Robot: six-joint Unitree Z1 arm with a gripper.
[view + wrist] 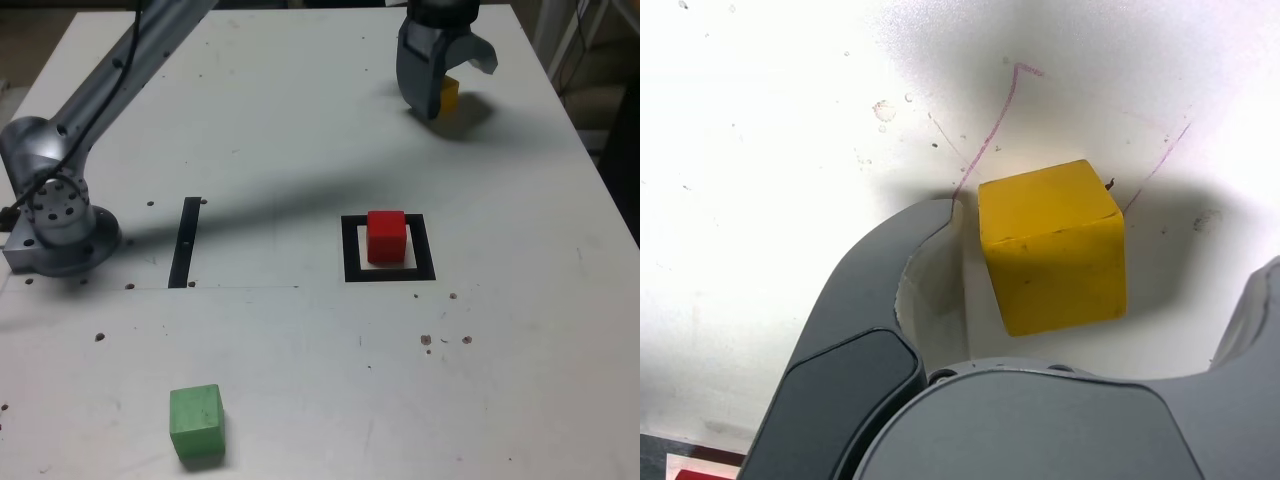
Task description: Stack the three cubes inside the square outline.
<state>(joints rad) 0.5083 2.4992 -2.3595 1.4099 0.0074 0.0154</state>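
Note:
At the far right of the table in the exterior view, my gripper [438, 100] hangs low over the yellow cube [451, 94]. The wrist view shows the yellow cube [1052, 245] resting on the table between my open fingers [880, 290], with a gap on each side. The gripper [1105, 240] holds nothing. The red cube [386, 236] sits inside the black square outline [350, 252] at mid-table. Alone near the front edge, toward the exterior view's left, lies the green cube [196, 422].
A thin black strip [185, 240] lies on the table beside the arm's grey base [60, 215] at the exterior view's left. Faint pink lines [990, 130] are drawn on the table around the yellow cube. The table's right edge [600, 180] runs close to the gripper.

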